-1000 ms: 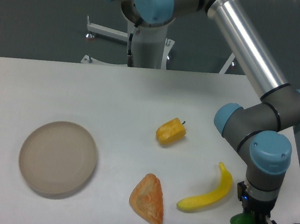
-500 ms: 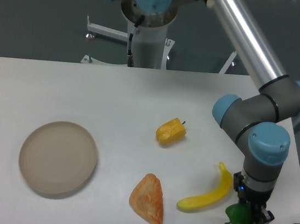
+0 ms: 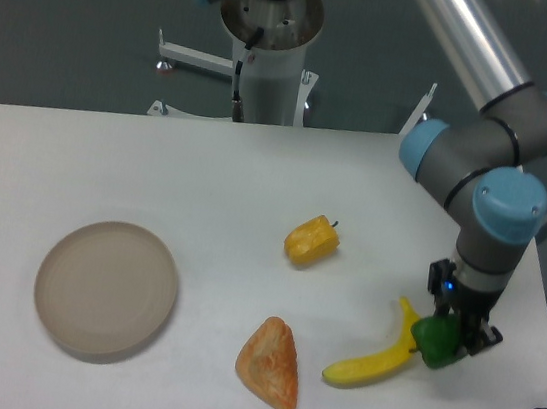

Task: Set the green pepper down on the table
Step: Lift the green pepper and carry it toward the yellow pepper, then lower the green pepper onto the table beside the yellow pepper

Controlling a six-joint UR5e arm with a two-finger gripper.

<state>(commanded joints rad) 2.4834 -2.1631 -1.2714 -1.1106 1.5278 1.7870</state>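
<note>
The green pepper [image 3: 436, 342] is small, glossy and dark green, held in my gripper [image 3: 449, 339] at the right side of the white table [image 3: 157, 169]. The gripper is shut on it and carries it above the table, right beside the upper end of the yellow banana [image 3: 375, 359]. The fingers are mostly hidden by the pepper and the wrist above them.
A yellow-orange pepper [image 3: 311, 240] lies mid-table. A slice-shaped orange pastry [image 3: 271, 364] lies in front of it. A round beige plate [image 3: 106, 288] sits at the left. The table's right edge is close to the gripper. The arm's base [image 3: 271, 53] stands at the back.
The gripper has moved back from the table's front right corner, carrying the green pepper to beside the banana's upper end.
</note>
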